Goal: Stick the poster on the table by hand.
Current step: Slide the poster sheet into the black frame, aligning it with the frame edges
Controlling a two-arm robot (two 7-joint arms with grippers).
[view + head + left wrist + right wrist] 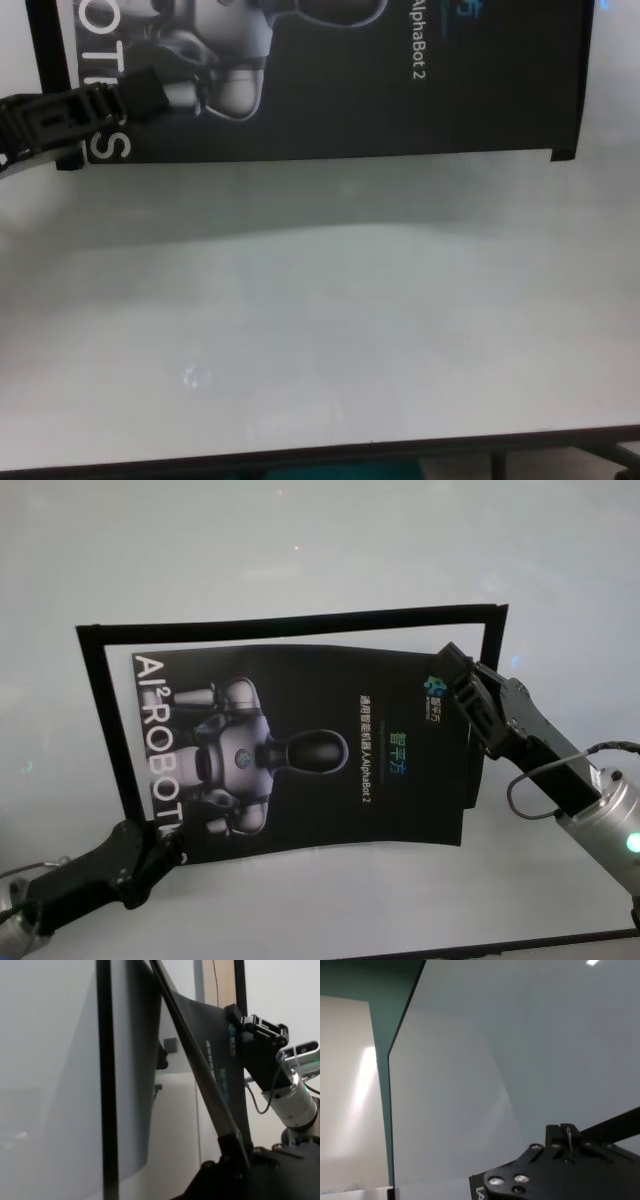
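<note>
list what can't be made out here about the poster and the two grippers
- Left gripper, head view: its tip overlaps the poster; its grip is hidden.
- Right gripper, head view: its contact with the poster's edge is unclear.
- Chest view: the poster's top is cut off.
- Right wrist view: mostly bare table.

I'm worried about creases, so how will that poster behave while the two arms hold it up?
Probably floppy: the poster bows between the left tool and the right tool, its top edge curving. It looks thin and light, so it may sag or flutter. Its glossy face could slip in a loose grip.
</note>
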